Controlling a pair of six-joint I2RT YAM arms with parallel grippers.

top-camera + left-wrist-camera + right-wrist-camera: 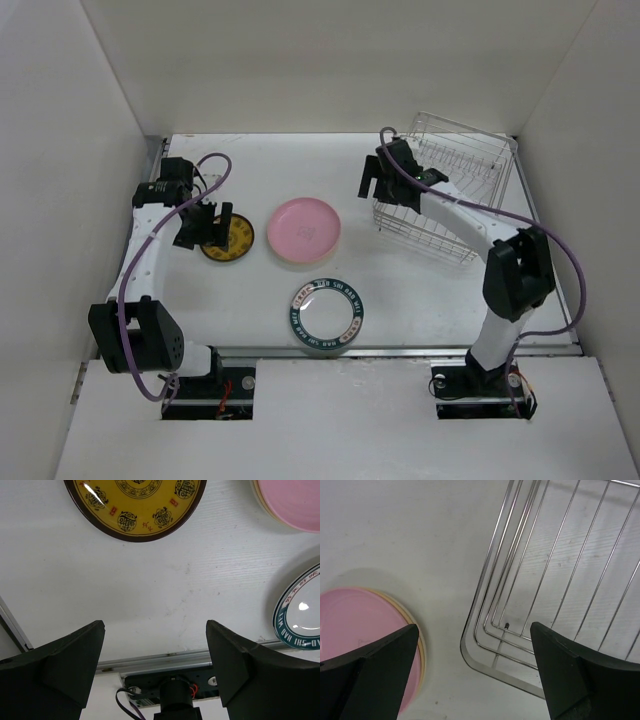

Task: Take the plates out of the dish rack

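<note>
"So, where are the plates sitting?"

"They are all lying flat on the white table (420,300), outside the dish rack (455,190). The yellow-and-black plate (228,238) is lying at the left. The pink plate (305,230) is lying just to its right, near the middle. The teal-lettered plate (326,315) is lying closer to the arm bases."

"Is the pink one resting straight on the table?"

"No. A cream rim (422,655) is peeking out under its edge in the right wrist view, so it is sitting on top of another plate."

"And the rack?"

"It is standing at the far right of the table, turned a little askew. Its silver wires are showing against the white surface."

"What is the left gripper (207,225) doing?"

"It is hovering at the left edge of the yellow-and-black plate. Its fingers are spread wide and gripping nothing. From its own camera the plate is showing beyond the fingertips, apart from them."

"The right gripper (383,178)?"

"It is hanging over the rack's left side, above a rounded corner of the wire frame. Its jaws are apart too and holding nothing. The pink plate is showing off to one side of them."
</note>
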